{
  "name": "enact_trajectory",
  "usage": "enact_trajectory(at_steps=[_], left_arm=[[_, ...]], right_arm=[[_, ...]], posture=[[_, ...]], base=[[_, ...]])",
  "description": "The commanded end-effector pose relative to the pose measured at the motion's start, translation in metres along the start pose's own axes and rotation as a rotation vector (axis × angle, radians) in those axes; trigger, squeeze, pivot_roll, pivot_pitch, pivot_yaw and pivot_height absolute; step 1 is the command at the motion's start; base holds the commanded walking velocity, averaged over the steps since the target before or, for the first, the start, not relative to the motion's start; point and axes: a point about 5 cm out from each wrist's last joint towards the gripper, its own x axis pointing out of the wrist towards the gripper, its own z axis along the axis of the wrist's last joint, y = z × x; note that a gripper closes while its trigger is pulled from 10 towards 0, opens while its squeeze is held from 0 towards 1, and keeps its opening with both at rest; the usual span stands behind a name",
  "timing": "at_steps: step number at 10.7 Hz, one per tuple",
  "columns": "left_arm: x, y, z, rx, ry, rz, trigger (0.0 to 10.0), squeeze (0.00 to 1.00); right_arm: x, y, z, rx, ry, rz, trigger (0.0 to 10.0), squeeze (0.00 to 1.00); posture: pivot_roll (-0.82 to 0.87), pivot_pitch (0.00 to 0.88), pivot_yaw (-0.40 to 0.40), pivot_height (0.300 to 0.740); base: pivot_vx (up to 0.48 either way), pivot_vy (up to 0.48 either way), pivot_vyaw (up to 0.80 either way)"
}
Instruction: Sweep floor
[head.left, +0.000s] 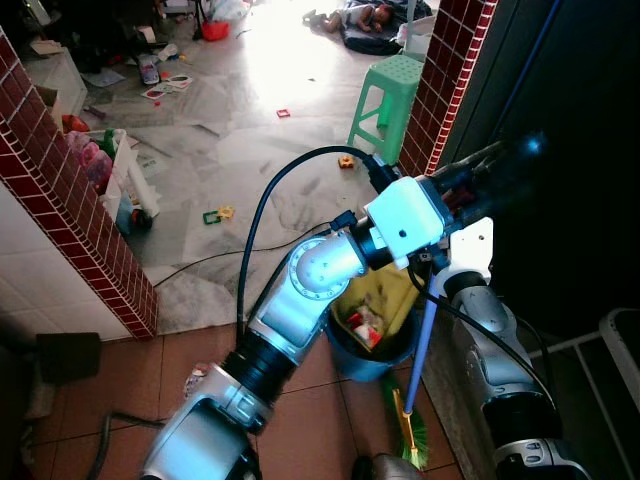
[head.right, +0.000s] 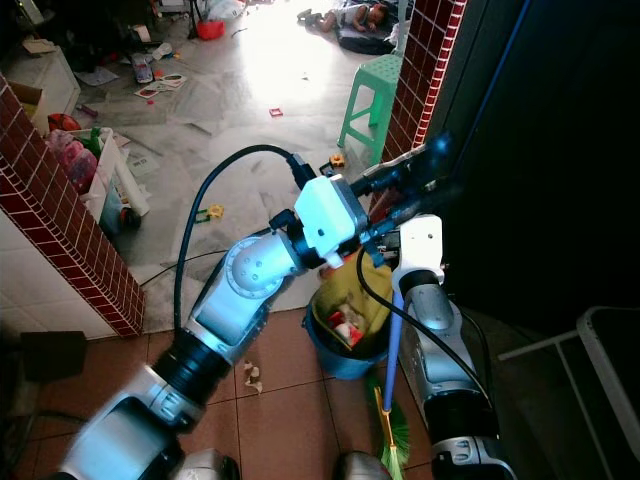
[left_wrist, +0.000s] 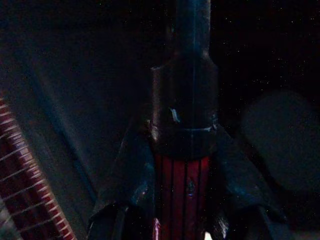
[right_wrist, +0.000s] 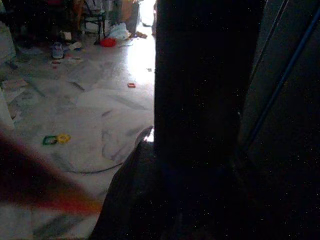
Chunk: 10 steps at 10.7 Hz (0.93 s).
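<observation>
A broom with a blue handle (head.left: 426, 335) and green bristles (head.left: 410, 428) stands on the tiled floor just before me, beside a blue bin (head.left: 340, 345) holding yellow and red rubbish. My left arm reaches across to the right. Its gripper (head.left: 500, 162) is raised against the dark wall and shut on a red and black handle (left_wrist: 182, 185), which sits between its fingers (left_wrist: 127, 190) in the left wrist view. My right arm (head.left: 485, 320) rises beside the broom handle. A dark upright shape (right_wrist: 205, 100) blocks its wrist view, and its fingers are hidden.
Red brick pillars stand left (head.left: 80, 220) and right (head.left: 450, 70) of the doorway. Beyond are a green stool (head.left: 385, 95), scattered toys (head.left: 215, 215), a black cable (head.left: 200, 262) and a person lying on the floor (head.left: 365, 15). Crumbs (head.right: 250, 375) lie on the tiles. A white rack (head.left: 615, 340) stands right.
</observation>
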Motion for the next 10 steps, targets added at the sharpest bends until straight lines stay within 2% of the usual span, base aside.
enact_trajectory(at_steps=[1,2,6,8,9,10], left_arm=[[0.019,-0.020,0.017,0.076,-0.060,-0.207,10.0,0.00],[0.020,-0.023,0.019,0.135,-0.056,-0.271,10.0,0.00],[0.027,-0.022,0.021,0.169,-0.062,-0.293,10.0,0.00],[0.027,-0.020,0.022,0.179,-0.070,-0.268,10.0,0.00],[0.028,-0.008,0.024,0.182,-0.080,-0.176,10.0,0.00],[0.029,0.004,0.025,0.141,-0.082,-0.076,10.0,0.00]], right_arm=[[0.005,0.000,0.010,-0.008,-0.033,0.007,10.0,0.00],[0.005,-0.001,0.010,-0.010,-0.034,0.008,10.0,0.00],[0.007,-0.004,0.010,-0.027,-0.035,0.029,10.0,0.00],[0.009,-0.005,0.008,-0.028,-0.030,0.030,10.0,0.00],[0.010,-0.003,0.007,-0.029,-0.030,0.038,10.0,0.00],[0.010,-0.003,0.007,-0.029,-0.031,0.040,10.0,0.00]], posture=[[-0.05,0.000,-0.032,0.740],[-0.05,0.000,-0.036,0.740],[-0.06,0.000,-0.062,0.740],[-0.06,0.000,-0.063,0.740],[-0.06,0.000,-0.065,0.740],[-0.06,0.000,-0.065,0.740]], base=[[0.000,0.000,0.00],[0.000,0.000,0.00],[0.000,0.000,0.00],[0.000,0.000,0.00],[0.000,0.000,0.00],[0.000,0.000,0.00]])
